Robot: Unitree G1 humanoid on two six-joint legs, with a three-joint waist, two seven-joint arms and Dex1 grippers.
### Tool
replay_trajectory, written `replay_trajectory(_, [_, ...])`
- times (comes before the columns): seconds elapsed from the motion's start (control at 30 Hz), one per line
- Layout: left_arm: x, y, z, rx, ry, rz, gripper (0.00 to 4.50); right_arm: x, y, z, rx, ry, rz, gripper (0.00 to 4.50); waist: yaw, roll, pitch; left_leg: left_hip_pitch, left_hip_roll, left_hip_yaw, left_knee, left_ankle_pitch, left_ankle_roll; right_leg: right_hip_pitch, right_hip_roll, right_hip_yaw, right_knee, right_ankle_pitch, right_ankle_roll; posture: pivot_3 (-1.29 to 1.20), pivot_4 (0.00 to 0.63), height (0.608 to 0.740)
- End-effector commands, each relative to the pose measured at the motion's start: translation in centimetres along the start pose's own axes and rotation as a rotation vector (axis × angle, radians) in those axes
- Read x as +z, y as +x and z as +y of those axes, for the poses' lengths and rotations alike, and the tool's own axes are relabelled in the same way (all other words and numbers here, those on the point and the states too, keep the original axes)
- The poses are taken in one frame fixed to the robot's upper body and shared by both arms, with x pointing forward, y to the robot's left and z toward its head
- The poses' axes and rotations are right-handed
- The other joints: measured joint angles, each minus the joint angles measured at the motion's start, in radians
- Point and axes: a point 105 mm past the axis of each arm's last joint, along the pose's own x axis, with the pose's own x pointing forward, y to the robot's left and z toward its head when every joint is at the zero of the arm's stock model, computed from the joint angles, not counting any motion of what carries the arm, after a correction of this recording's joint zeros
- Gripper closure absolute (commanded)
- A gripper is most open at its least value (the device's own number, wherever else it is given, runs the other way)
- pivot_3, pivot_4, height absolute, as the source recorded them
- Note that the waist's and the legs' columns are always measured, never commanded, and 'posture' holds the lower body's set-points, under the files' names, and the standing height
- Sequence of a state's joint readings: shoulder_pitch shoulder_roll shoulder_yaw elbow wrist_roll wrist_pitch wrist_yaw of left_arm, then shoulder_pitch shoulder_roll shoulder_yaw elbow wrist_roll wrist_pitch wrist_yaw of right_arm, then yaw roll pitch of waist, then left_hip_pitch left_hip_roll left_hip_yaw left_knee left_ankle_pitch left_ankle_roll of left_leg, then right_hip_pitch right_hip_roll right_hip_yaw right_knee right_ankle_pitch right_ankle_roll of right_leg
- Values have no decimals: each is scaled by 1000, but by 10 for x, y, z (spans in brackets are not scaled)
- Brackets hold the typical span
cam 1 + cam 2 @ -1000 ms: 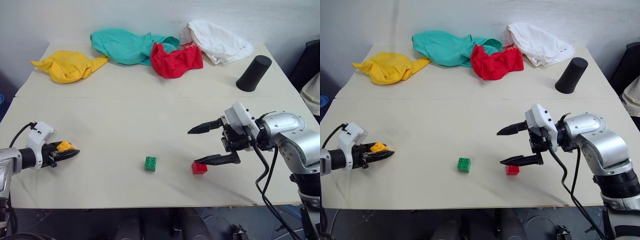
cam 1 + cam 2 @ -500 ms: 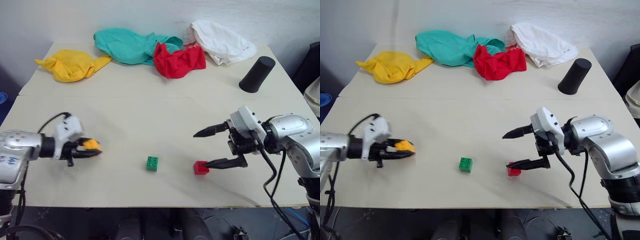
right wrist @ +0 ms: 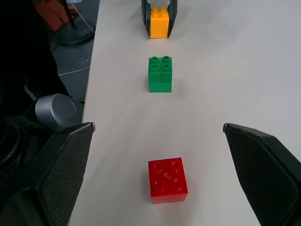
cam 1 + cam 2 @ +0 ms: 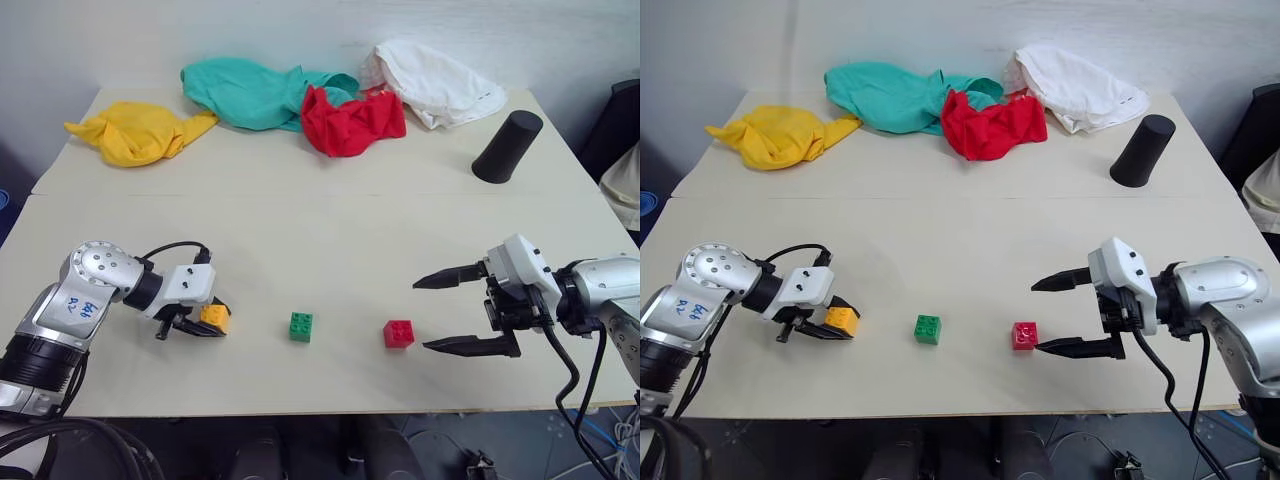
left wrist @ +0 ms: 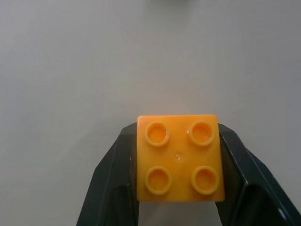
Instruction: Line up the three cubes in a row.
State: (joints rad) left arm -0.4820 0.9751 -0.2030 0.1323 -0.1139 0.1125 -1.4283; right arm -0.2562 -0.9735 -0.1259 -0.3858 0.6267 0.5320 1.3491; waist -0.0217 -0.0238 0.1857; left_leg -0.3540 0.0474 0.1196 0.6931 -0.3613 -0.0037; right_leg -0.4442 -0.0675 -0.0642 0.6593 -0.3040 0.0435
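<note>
Since a second ago: your left gripper [image 4: 205, 322] has swung in from the table's left edge toward the middle, carrying the orange-yellow brick [image 4: 214, 317]; your right gripper [image 4: 470, 312] has backed off to the right, away from the red brick [image 4: 398, 333].
Left jaws: clamped on the orange-yellow brick's two sides, studs up, low over the table [image 4: 330, 220]; you cannot tell whether it is touching down yet.
Right jaws: spread wide, holding nothing, just beside the red brick.
Green brick [image 4: 302, 326]: sits between the other two, standing free.
Line: from the right wrist view, red, green and orange-yellow already fall nearly along one line.
What it means for you: the last brick looks to be at its slot; judge the spacing, then set it down and let go.
</note>
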Motion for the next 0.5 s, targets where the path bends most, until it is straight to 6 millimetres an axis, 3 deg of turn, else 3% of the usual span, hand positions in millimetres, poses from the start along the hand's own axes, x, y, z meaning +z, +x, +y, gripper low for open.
replay_trajectory(0.03, [-2,3,2,-2,17,16,2972,7,-6,0,-26,-39,2,0,1,0,0,0,0,0,0,0,0,0,0,0,0,0,0,0,150,740])
replay_trajectory(0.07, [-2,3,1,-2,17,15,2972,7,-6,0,-28,-39,1,0,1,0,0,0,0,0,0,0,0,0,0,0,0,0,0,0,150,740])
replay_trajectory(0.23, [-2,0,-1,4,-3,-4,1426,5,-6,-3,-37,-48,17,0,8,0,0,0,0,0,1,0,0,0,0,0,0,0,0,0,150,740])
replay_trajectory(0.37, [0,-26,-7,48,-41,-20,184,-13,-16,-1,-50,-68,108,0,16,0,0,0,0,0,1,0,0,0,0,0,0,0,0,0,150,740])
replay_trajectory(0.5, [0,-62,-20,83,-85,-19,17,-21,-35,1,-78,-18,116,0,16,0,0,0,1,0,1,0,0,0,2,0,0,0,0,0,150,740])
